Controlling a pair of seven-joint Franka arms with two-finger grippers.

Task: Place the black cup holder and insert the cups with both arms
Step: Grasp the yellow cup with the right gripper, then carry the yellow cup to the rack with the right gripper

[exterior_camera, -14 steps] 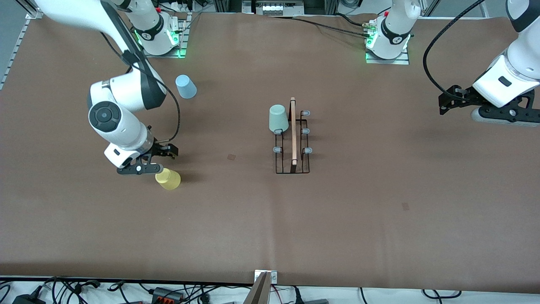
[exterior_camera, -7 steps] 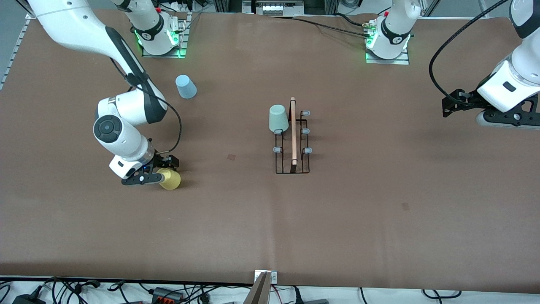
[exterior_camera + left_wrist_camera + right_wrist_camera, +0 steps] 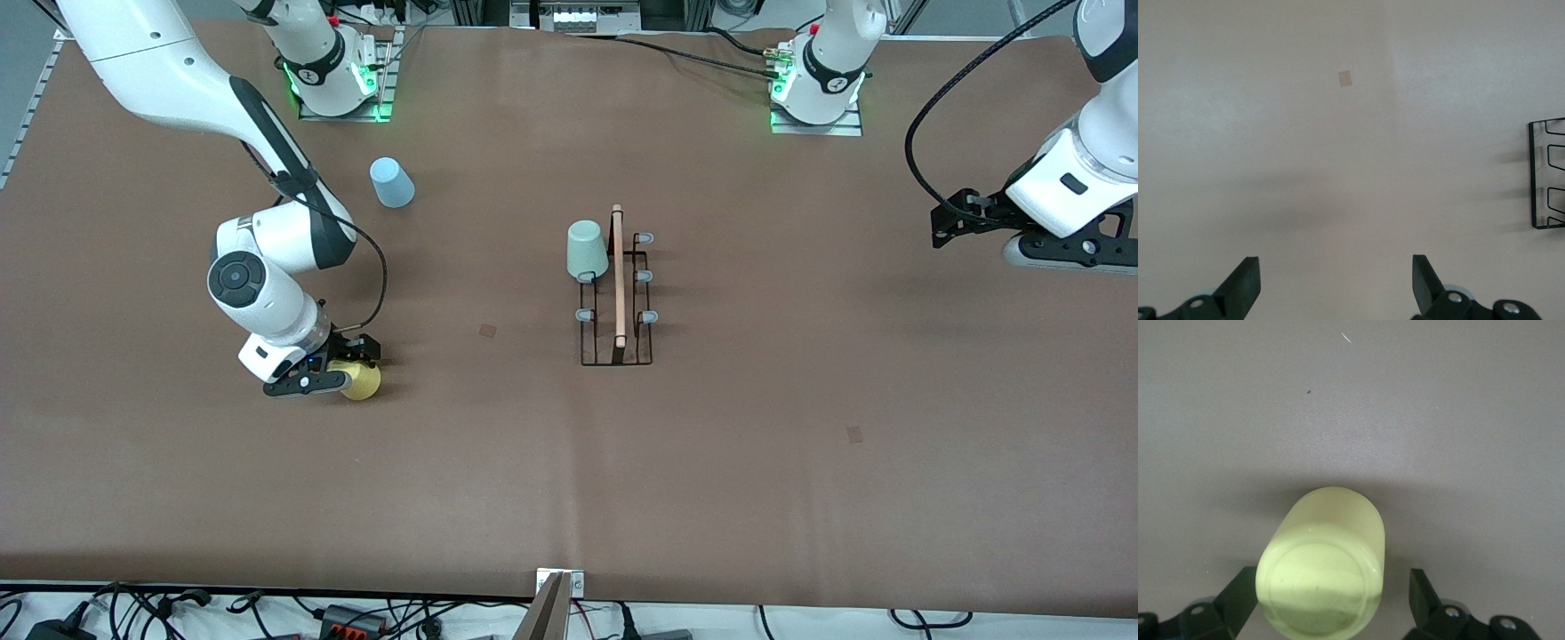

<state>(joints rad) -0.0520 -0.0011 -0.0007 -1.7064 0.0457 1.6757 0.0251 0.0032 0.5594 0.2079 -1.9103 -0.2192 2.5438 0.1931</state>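
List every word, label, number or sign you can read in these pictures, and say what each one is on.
None can be read.
Round emblems on the two arm bases: too small to read.
Yellow cup, pale green cup, light blue cup, black cup holder: no print shows.

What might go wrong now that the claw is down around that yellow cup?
1. The right gripper stands open around the upside-down yellow cup. The cup's sides taper, so it may slip or tip as the fingers close.
2. The pale green cup already sits on the black cup holder; bringing in another could bump it or shove the light rack.

The left gripper waits open toward the left arm's end of the table.
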